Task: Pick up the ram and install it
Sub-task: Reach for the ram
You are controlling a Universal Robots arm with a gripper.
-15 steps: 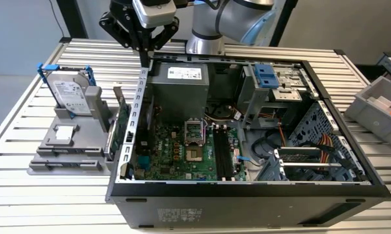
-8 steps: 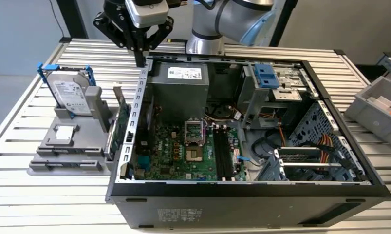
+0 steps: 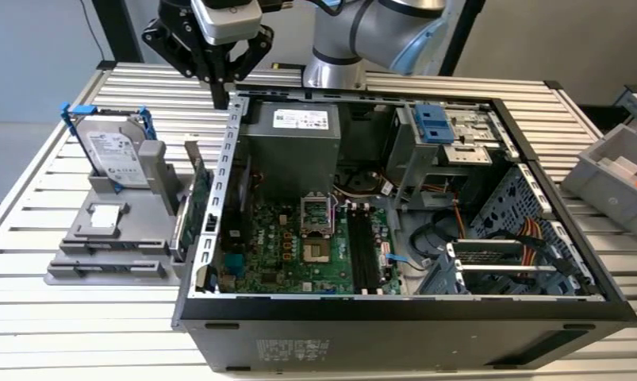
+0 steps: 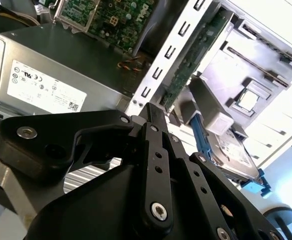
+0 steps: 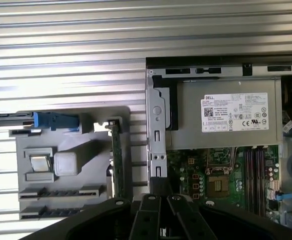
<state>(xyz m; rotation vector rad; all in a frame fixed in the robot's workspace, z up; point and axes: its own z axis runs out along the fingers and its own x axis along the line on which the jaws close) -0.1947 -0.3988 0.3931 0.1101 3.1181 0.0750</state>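
My gripper (image 3: 222,97) hangs above the back corner of the open computer case (image 3: 403,305), on the exterior view's left, over the case wall. Its two black fingers meet at the tips, shut with nothing between them, as both wrist views show (image 4: 151,107) (image 5: 157,186). The ram is hidden or out of view. On the green motherboard (image 3: 286,246) the dark memory slots (image 3: 362,250) (image 5: 253,170) run beside the processor socket. A grey parts holder (image 3: 106,238) (image 5: 85,150) stands on the table beside the case.
The holder carries a silver hard drive in a blue frame (image 3: 115,151) (image 4: 233,152) and an upright green expansion card (image 3: 198,210) (image 5: 116,160). A grey power supply (image 3: 292,135) fills the case's back. A grey bin (image 3: 615,171) sits at the exterior view's right.
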